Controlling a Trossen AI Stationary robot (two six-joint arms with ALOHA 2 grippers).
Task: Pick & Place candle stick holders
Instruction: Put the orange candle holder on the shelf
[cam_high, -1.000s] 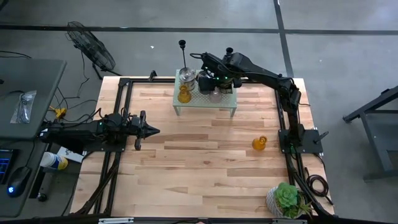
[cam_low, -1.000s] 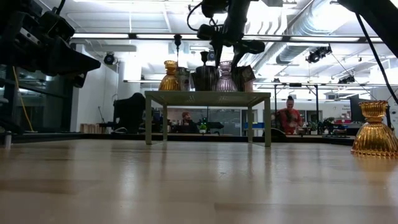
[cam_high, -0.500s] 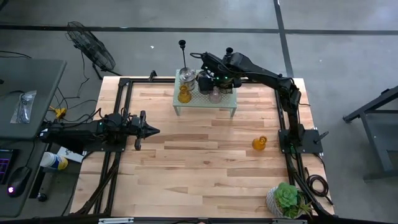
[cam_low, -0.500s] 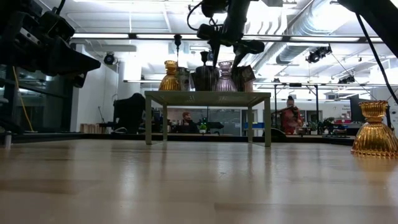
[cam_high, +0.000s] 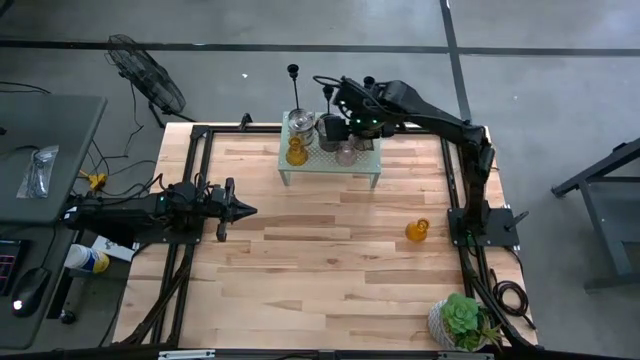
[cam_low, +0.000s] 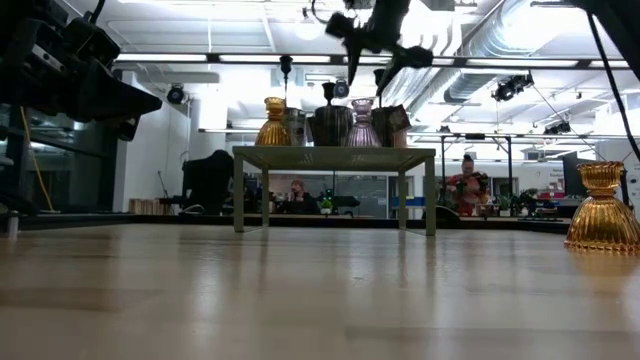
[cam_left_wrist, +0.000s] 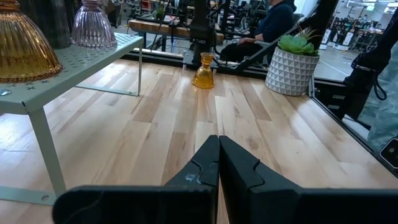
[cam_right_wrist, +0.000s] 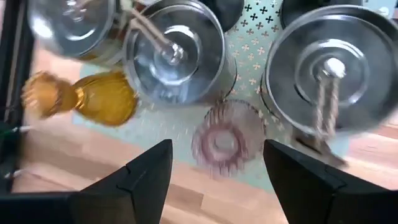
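On the pale green shelf (cam_high: 330, 160) at the table's far side stand tall black candle stick holders on round shiny bases (cam_right_wrist: 180, 53) (cam_right_wrist: 329, 74). One thin stem with its cup top (cam_high: 293, 72) (cam_low: 286, 66) rises at the shelf's left end. A pink glass holder (cam_right_wrist: 222, 140) (cam_high: 346, 153) and an amber one (cam_high: 296, 153) share the shelf. My right gripper (cam_right_wrist: 217, 180) (cam_low: 375, 45) hangs open above the pink holder, pointing steeply down, holding nothing. My left gripper (cam_high: 240, 210) (cam_left_wrist: 219, 162) rests shut and level at the table's left side.
A second amber glass holder (cam_high: 417, 230) (cam_low: 603, 205) stands on the bare wood toward the right. A potted succulent (cam_high: 460, 320) sits at the near right corner. Black frame rails (cam_high: 195, 180) run along the table's edges. People sit in the room beyond the table.
My right gripper has risen from just above the things on the shelf and drawn a little toward the table's far right. Everything on the shelf stands where it was.
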